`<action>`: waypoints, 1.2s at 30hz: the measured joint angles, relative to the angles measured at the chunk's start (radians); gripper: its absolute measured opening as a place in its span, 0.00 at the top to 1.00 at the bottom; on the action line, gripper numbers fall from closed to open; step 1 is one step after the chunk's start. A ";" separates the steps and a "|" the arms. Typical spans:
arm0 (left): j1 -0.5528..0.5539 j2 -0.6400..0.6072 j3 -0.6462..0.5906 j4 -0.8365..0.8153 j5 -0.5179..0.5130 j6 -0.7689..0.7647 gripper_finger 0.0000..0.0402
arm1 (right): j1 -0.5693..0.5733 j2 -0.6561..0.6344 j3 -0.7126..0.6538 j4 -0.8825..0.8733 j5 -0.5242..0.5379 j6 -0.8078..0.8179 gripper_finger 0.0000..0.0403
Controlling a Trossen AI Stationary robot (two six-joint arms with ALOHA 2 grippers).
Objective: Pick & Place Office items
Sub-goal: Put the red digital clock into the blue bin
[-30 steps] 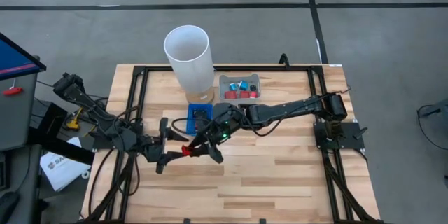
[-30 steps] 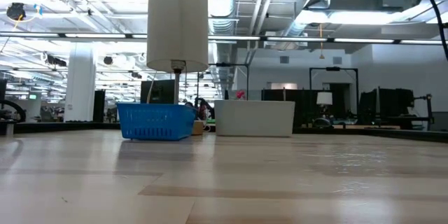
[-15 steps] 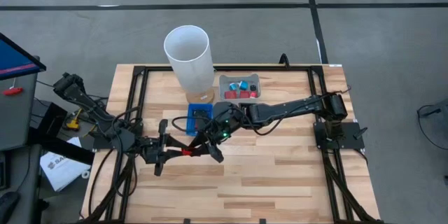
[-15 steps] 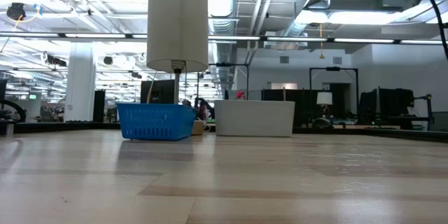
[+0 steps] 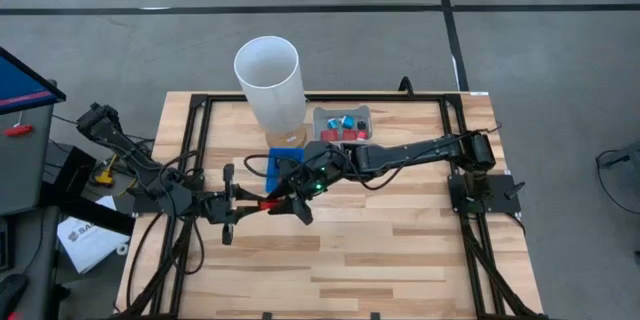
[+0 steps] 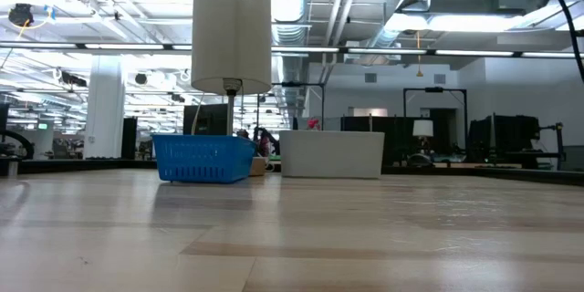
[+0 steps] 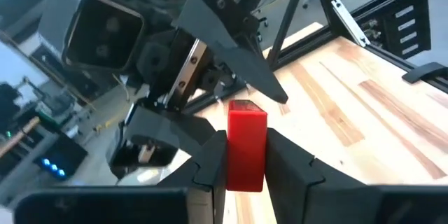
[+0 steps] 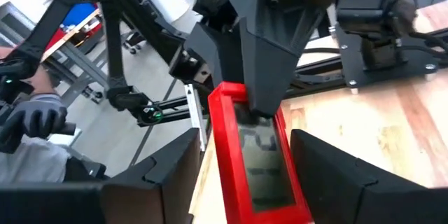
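A small red rectangular office item (image 5: 269, 203) hangs above the table's middle, between my two grippers. My left gripper (image 5: 258, 203) comes from the table's left and is shut on it. My right gripper (image 5: 285, 202) comes from the right and is open. In the right wrist view its fingers (image 8: 164, 175) stand on either side of the red item (image 8: 255, 161) with a gap on each side. Several more red, blue and black office items (image 5: 343, 126) lie in a small grey tray (image 5: 321, 115) at the far side. My left gripper pinches the red item's end (image 7: 246, 159) between its two fingers (image 7: 210, 161). They come level from the table's left and lie along the item. The item sticks out past the fingertips toward my right gripper, lifted clear of the table.
A tall white cylinder (image 5: 268, 80) stands at the far side, left of the grey tray. A blue tray (image 5: 282, 165) lies just below it, close to my right gripper. In the low view the blue tray (image 6: 203, 158) and a white tray (image 6: 331, 153) sit far back.
My left gripper has stayed close by the red item that my right gripper held, and its fingers have closed in on it. My right gripper has shifted a little toward the far edge. The red item stays lifted.
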 joint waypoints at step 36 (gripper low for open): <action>0.209 -0.038 -0.227 -0.215 0.161 -0.797 0.83 | 0.244 -0.074 -0.002 -0.574 0.445 0.182 0.45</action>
